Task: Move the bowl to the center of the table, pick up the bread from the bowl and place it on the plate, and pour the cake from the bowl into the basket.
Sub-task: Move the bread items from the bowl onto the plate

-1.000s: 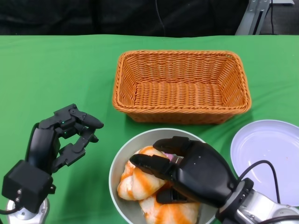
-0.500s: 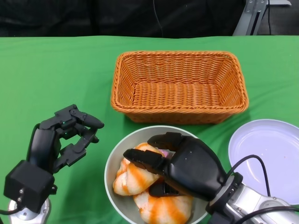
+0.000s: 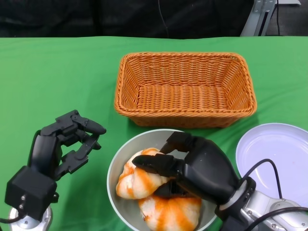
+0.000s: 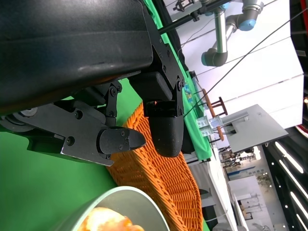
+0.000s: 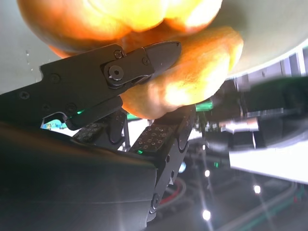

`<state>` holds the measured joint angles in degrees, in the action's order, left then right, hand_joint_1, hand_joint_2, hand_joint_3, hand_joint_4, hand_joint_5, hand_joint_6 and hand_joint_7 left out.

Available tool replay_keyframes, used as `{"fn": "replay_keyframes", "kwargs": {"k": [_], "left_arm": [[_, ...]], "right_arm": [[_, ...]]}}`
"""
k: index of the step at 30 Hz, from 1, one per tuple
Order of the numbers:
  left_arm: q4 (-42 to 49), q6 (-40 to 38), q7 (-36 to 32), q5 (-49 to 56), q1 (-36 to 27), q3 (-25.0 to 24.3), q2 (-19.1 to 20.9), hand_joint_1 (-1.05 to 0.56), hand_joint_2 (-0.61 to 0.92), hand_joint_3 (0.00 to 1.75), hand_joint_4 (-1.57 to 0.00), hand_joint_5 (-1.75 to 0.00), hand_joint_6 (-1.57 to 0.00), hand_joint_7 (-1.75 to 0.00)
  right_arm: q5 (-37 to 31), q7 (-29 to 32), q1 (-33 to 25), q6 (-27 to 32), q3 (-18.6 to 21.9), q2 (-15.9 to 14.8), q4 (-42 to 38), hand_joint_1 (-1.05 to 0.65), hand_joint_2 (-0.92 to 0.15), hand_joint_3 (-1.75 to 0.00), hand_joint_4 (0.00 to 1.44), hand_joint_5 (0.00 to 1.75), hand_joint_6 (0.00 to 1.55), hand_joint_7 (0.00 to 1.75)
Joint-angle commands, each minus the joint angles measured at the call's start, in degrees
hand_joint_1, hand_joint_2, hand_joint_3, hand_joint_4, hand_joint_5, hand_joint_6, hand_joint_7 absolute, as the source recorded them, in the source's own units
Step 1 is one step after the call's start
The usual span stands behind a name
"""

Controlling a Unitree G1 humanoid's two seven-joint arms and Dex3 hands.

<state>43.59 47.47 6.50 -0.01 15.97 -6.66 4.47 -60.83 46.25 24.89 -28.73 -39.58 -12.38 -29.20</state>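
Inside the bowl [image 3: 117, 166], right hand [image 3: 202, 168] fingers [image 3: 154, 164] clasp the bread [image 3: 139, 180]; left hand [image 3: 60, 144] fingers loosely apart, empty.

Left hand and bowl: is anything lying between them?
No. In the head view only bare green tablecloth lies between the left hand and the bowl; the hand is apart from its rim.

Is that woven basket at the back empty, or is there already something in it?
Empty. The head view looks at a slant into the basket and shows only its bare woven floor; the orange-glazed pieces all sit in the bowl.
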Motion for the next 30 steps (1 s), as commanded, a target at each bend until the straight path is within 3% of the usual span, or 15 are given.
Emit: {"fn": "replay_keyframes", "kwargs": {"k": [1, 6, 7, 8, 9, 11, 16, 20, 22, 30], "left_arm": [[0.6, 0.6, -0.4, -0.3, 0.5, -0.3, 1.0, -0.04, 0.87, 0.48, -0.75, -1.37, -0.80, -1.07], [1.2, 0.8, 0.0, -0.8, 0.7, -0.3, 0.9, -0.05, 0.87, 0.47, -0.76, -1.36, -0.80, -1.05], [1.5, 1.1, 0.1, -0.8, 0.8, -0.3, 1.0, -0.05, 0.87, 0.47, -0.76, -1.36, -0.80, -1.05], [1.7, 1.2, 0.2, -0.8, 0.9, -0.3, 1.0, -0.05, 0.87, 0.47, -0.76, -1.36, -0.80, -1.05], [1.9, 1.2, 0.1, -0.7, 1.0, -0.3, 1.2, -0.05, 0.87, 0.47, -0.76, -1.36, -0.80, -1.05], [2.1, 1.2, -0.2, -0.2, 1.0, -0.2, 1.4, -0.04, 0.88, 0.47, -0.75, -1.36, -0.80, -1.05], [2.7, 0.8, 0.2, -0.9, 1.3, -0.5, 1.3, -0.03, 0.87, 0.48, -0.76, -1.36, -0.81, -1.05], [3.2, 0.8, -0.1, -0.6, 1.5, -0.4, 1.4, -0.03, 0.87, 0.48, -0.76, -1.36, -0.81, -1.06], [3.2, 0.6, -0.7, -0.3, 1.5, -0.5, 1.4, -0.03, 0.86, 0.48, -0.75, -1.36, -0.81, -1.06], [3.9, 1.3, -0.6, -0.2, 1.6, -0.6, 1.5, -0.04, 0.87, 0.48, -0.76, -1.36, -0.80, -1.05]], "right_arm": [[0.6, 2.7, 0.3, -1.7, 0.0, -0.2, -1.6, -0.26, -0.92, -0.02, 0.81, 1.25, 1.15, 0.12], [2.6, 4.4, -0.2, -4.5, 1.8, -0.9, 0.8, -0.26, -0.92, -0.06, 0.80, 1.36, 1.16, 0.20], [3.9, 3.3, -0.7, -5.2, 2.6, -1.3, 2.1, -0.25, -0.92, -0.10, 0.78, 1.40, 1.11, 0.31], [4.8, 2.5, -1.1, -5.7, 3.1, -1.6, 3.1, -0.24, -0.92, -0.14, 0.76, 1.44, 0.96, 0.62], [5.7, 1.8, -1.5, -6.2, 3.7, -1.9, 4.1, -0.23, -0.92, -0.14, 0.76, 1.46, 0.88, 0.77], [7.3, 0.2, -2.3, -7.0, 4.9, -2.5, 6.1, -0.21, -0.92, -0.15, 0.75, 1.49, 0.80, 0.94], [11.9, -3.5, -4.6, -9.7, 7.9, -2.8, 10.3, -0.19, -0.89, -0.19, 0.77, 1.45, 0.78, 0.98], [14.4, -6.0, -6.6, -10.6, 10.4, -2.2, 13.6, -0.19, -0.61, -0.65, 0.82, 1.34, 0.86, 0.89], [15.4, -7.1, -7.3, -11.2, 11.5, -2.1, 15.0, -0.18, -0.56, -0.74, 0.83, 1.32, 0.87, 0.87], [21.0, -11.6, -11.2, -11.2, 18.0, -1.5, 20.5, -0.20, -0.56, -0.80, 0.82, 1.30, 0.86, 0.89]]}}
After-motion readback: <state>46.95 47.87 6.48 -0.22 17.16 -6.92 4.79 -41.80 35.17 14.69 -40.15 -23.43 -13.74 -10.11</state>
